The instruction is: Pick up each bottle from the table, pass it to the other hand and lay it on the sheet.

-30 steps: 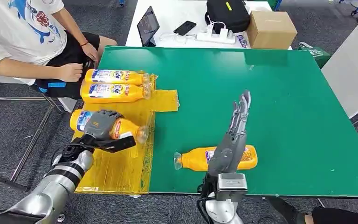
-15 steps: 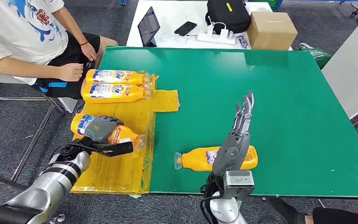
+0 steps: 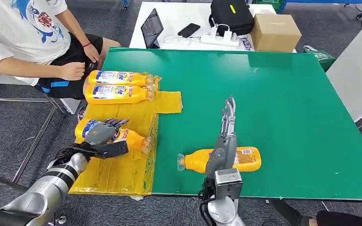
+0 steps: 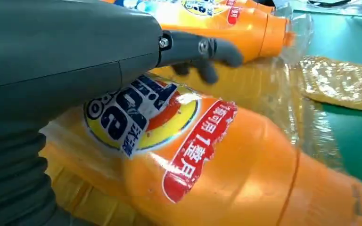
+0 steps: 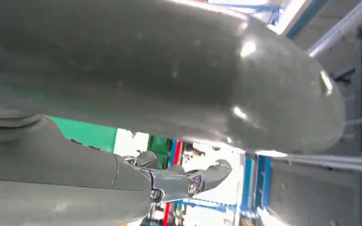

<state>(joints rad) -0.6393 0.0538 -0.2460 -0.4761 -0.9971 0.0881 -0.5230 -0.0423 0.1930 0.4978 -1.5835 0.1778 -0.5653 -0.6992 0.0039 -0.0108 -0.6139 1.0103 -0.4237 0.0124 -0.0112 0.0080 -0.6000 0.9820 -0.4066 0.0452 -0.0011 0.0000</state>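
Two bottles (image 3: 118, 85) on sheet (image 3: 122, 169), left hand (image 3: 101, 136) releasing third bottle (image 3: 132, 138) there, right hand (image 3: 226, 125) spread, last bottle (image 3: 245, 158) on tabletop (image 3: 287, 103)

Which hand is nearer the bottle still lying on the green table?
Right. The right hand is raised open well above that bottle; the left hand is off over the yellow sheet, releasing another bottle.
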